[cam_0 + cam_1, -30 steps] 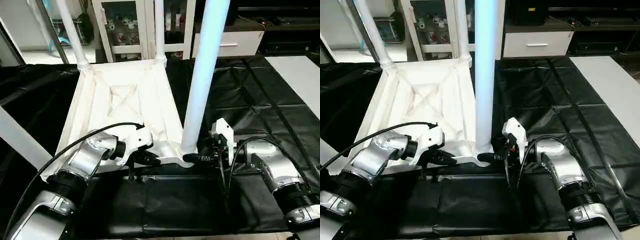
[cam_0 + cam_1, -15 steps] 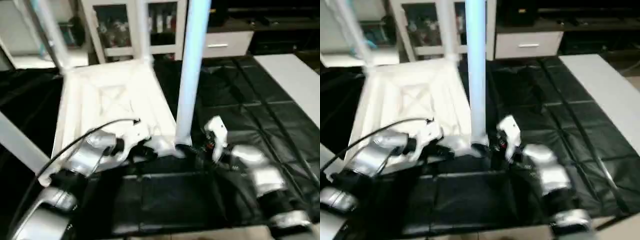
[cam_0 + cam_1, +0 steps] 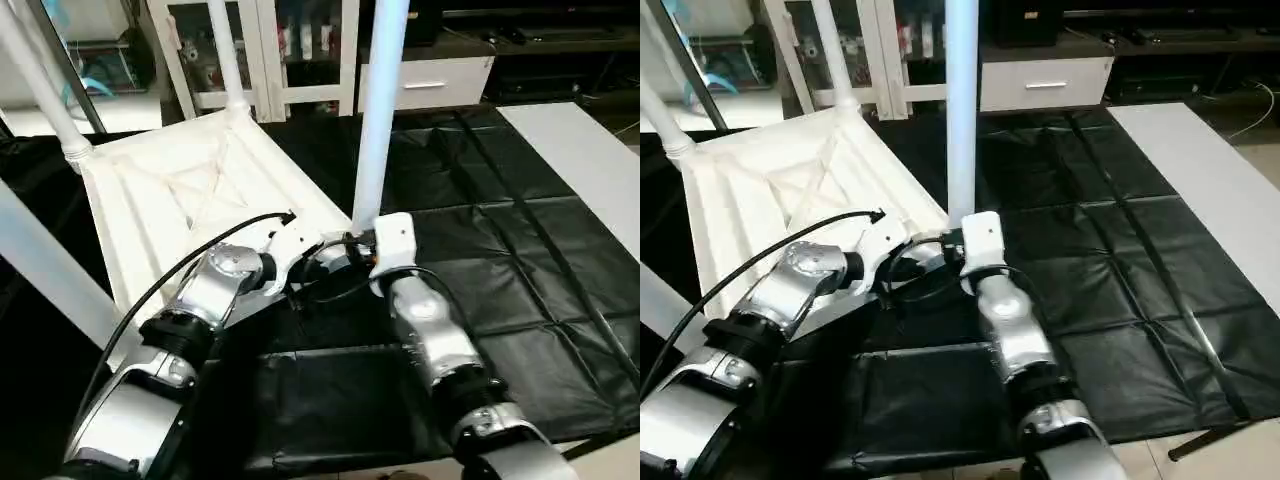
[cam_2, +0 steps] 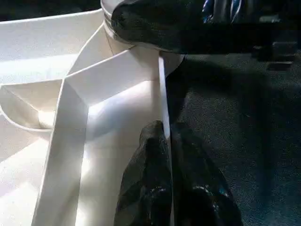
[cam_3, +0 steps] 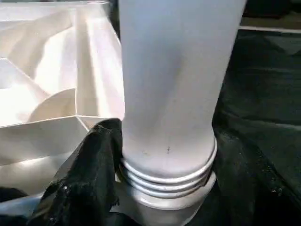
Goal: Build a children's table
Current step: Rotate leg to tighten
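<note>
Four legs stand up from the upside-down tabletop (image 3: 180,190), which lies ribbed side up on the black-draped work table (image 3: 500,230). Near leg (image 3: 378,110) sits in the tabletop's near right corner socket, upright, ringed base visible at the socket in the right wrist view (image 5: 169,174). Right gripper (image 3: 352,240) is at that base, fingers spread around the leg, one finger (image 5: 89,174) touching the leg's side just above the rings; grasping the leg. Left gripper (image 4: 167,165) is clenched on the tabletop's thin near edge wall, just beside the same corner, one finger (image 4: 146,179) inside the wall, the other outside. Both grippers are close together at this corner, nearly touching, right one beyond the left. Far legs: one (image 3: 228,55) at the far right corner, one (image 3: 40,85) at the far left corner, both upright. Fourth leg (image 3: 50,280) crosses the picture's left edge near the left arm; its socket is hidden. White cabinet (image 3: 270,50) and a drawer unit (image 3: 430,80) stand behind the work table.
</note>
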You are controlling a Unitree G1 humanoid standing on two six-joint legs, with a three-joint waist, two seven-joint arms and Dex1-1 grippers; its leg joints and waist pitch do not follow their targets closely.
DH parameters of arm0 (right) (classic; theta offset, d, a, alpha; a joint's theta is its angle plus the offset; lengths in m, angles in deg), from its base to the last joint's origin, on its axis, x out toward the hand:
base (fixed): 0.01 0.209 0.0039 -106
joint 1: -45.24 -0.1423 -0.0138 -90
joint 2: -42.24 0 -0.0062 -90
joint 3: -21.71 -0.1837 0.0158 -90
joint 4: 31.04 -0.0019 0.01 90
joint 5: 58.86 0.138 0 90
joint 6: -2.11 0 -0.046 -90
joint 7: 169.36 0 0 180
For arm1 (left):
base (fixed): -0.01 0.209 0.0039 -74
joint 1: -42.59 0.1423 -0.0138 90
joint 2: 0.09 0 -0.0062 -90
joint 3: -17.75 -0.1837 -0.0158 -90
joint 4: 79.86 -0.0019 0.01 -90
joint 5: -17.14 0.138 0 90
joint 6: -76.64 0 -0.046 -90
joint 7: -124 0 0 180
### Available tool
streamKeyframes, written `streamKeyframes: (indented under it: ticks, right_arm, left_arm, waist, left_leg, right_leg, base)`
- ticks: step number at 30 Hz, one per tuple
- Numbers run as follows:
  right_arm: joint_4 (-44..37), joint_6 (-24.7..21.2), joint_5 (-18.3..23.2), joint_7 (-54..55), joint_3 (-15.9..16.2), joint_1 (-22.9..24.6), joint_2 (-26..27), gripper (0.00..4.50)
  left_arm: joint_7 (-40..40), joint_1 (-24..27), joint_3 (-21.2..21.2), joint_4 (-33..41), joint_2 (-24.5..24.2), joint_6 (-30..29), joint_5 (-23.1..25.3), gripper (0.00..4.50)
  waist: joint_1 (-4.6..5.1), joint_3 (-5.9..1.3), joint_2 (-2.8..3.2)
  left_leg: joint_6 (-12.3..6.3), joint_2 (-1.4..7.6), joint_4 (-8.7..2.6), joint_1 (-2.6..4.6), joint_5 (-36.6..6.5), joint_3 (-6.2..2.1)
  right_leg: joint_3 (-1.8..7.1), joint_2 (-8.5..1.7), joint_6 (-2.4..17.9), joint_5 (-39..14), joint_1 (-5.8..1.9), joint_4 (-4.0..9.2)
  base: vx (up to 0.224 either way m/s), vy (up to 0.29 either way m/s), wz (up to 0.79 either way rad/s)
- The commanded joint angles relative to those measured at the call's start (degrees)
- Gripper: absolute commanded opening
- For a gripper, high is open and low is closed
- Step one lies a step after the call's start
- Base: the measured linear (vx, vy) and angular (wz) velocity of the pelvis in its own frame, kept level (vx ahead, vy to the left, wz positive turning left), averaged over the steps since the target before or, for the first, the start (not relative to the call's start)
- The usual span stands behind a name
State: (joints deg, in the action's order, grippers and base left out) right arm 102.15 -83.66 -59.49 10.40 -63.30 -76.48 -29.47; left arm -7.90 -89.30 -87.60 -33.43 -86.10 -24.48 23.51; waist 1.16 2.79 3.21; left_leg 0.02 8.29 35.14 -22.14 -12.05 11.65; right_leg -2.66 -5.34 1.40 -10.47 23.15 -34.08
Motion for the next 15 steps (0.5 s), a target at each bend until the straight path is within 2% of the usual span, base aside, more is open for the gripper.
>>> streamKeyframes:
  ticks: [1, 2, 3, 5, 7, 8, 9, 11, 12, 13, 14, 15]
  right_arm:
    - [1.46, 0.59, -3.31, 3.21, -1.06, -1.78, -1.38, 2.62]
    - [1.08, 1.31, -2.75, 1.72, -1.06, -1.52, -1.22, 2.62]
    - [0.30, 2.66, -2.73, 1.02, -0.71, -1.08, -1.33, 2.97]
    - [-1.86, 3.91, -1.02, -1.90, -0.71, -0.04, -1.36, 3.32]
    - [-3.31, 4.23, -0.38, -2.67, -0.92, 0.53, -1.70, 3.34]
    - [-5.79, 3.95, 1.43, -5.12, -1.33, 1.44, -2.62, 3.53]
    - [-6.29, 3.72, 1.96, -5.78, -1.52, 1.62, -2.80, 3.65]
    - [-10.55, -0.94, 6.57, -13.64, -2.34, 3.02, -4.92, 3.79]
    - [-11.64, -1.98, 7.30, -15.70, -2.28, 3.38, -5.88, 3.79]
    - [-11.68, -2.02, 7.32, -15.79, -2.28, 3.39, -5.91, 3.86]
    - [-14.53, -5.39, 8.41, -23.62, -0.28, 4.45, -9.50, 3.96]
    - [-15.79, -6.62, 8.76, -27.29, 0.78, 4.99, -11.17, 4.08]
  left_arm:
    - [4.34, 1.50, -2.64, -0.20, 0.85, 1.35, -0.40, 0.00]
    - [4.49, 1.50, -2.69, -0.29, 0.75, 1.50, -0.31, 0.00]
    - [4.80, 1.51, -2.75, -0.42, 0.58, 1.75, -0.13, 0.00]
    - [5.17, 1.60, -2.75, -0.25, 0.40, 1.83, 0.04, 0.00]
    - [5.57, 1.68, -2.84, -0.03, 0.22, 1.87, 0.08, 0.00]
    - [6.09, 1.91, -3.06, 0.40, -0.26, 2.06, 0.21, 0.00]
    - [6.26, 2.00, -3.12, 0.53, -0.38, 2.09, 0.21, 0.00]
    - [8.19, 3.00, -3.84, 1.98, -1.64, 2.35, 0.27, 0.00]
    - [9.07, 3.38, -4.18, 2.46, -2.11, 2.53, 0.30, 0.00]
    - [9.11, 3.39, -4.19, 2.48, -2.13, 2.53, 0.30, 0.00]
    - [11.82, 4.62, -5.20, 3.87, -3.55, 2.98, 0.35, 0.00]
    - [13.01, 5.16, -5.65, 4.43, -4.18, 3.24, 0.43, 0.00]
  waist:
    - [-0.23, -3.93, -0.56]
    - [-0.29, -3.80, -0.21]
    - [-0.21, -3.76, -0.40]
    - [-0.22, -3.79, -0.40]
    - [-0.32, -3.85, -0.42]
    - [-0.35, -3.86, -0.31]
    - [-0.74, -3.91, -0.34]
    - [-1.11, -3.82, -0.28]
    - [-1.47, -3.73, -0.37]
    - [-1.44, -3.69, -0.45]
    - [-1.53, -3.68, -0.43]
    - [-1.67, -3.66, -0.52]
  left_leg:
    - [-5.66, 4.49, -4.56, 1.06, -6.67, -2.19]
    - [-5.58, 4.52, -4.64, 1.15, -8.21, -2.23]
    - [-5.49, 4.54, -4.70, 1.15, -8.75, -2.20]
    - [-5.16, 4.58, -4.72, 1.15, -9.36, -2.23]
    - [-5.37, 4.65, -4.68, 1.10, -8.24, -2.28]
    - [-5.66, 4.66, -4.65, 1.17, -7.52, -2.26]
    - [-6.08, 4.77, -4.56, 1.53, -7.35, -2.10]
    - [-6.76, 4.77, -4.64, 1.50, -7.61, -2.12]
    - [-6.97, 4.97, -4.72, 1.56, -8.03, -2.15]
    - [-6.89, 4.92, -4.75, 1.46, -8.01, -2.14]
    - [-6.48, 4.85, -4.79, 1.53, -8.73, -2.16]
    - [-6.15, 4.95, -4.84, 1.40, -9.26, -2.28]
  right_leg:
    - [2.18, -3.92, 15.11, -3.35, -2.62, 3.17]
    - [2.20, -3.96, 15.05, -4.97, -2.62, 3.35]
    - [2.19, -3.88, 14.92, -5.52, -2.59, 3.47]
    - [2.22, -3.89, 14.87, -5.92, -2.69, 3.46]
    - [2.23, -3.89, 15.02, -4.60, -2.79, 3.25]
    - [2.16, -3.81, 15.19, -3.73, -2.78, 3.15]
    - [2.20, -3.73, 15.11, -2.98, -2.61, 3.17]
    - [2.22, -3.71, 14.98, -2.71, -2.77, 3.05]
    - [2.26, -3.75, 14.84, -2.94, -2.75, 3.08]
    - [2.27, -3.73, 14.80, -3.28, -2.75, 3.11]
    - [2.19, -3.65, 14.80, -4.34, -2.75, 3.20]
    - [2.20, -3.74, 14.68, -4.96, -2.96, 3.17]
  base:
    - [0.000, 0.000, 0.00]
    - [0.000, 0.000, 0.00]
    - [0.000, 0.000, 0.00]
    - [0.000, 0.000, 0.00]
    - [0.000, 0.000, 0.00]
    - [0.000, 0.000, 0.00]
    - [0.000, 0.000, 0.00]
    - [0.000, 0.000, 0.00]
    - [0.000, 0.000, 0.00]
    - [0.000, 0.000, 0.00]
    - [0.000, 0.000, 0.00]
    - [0.000, 0.000, 0.00]
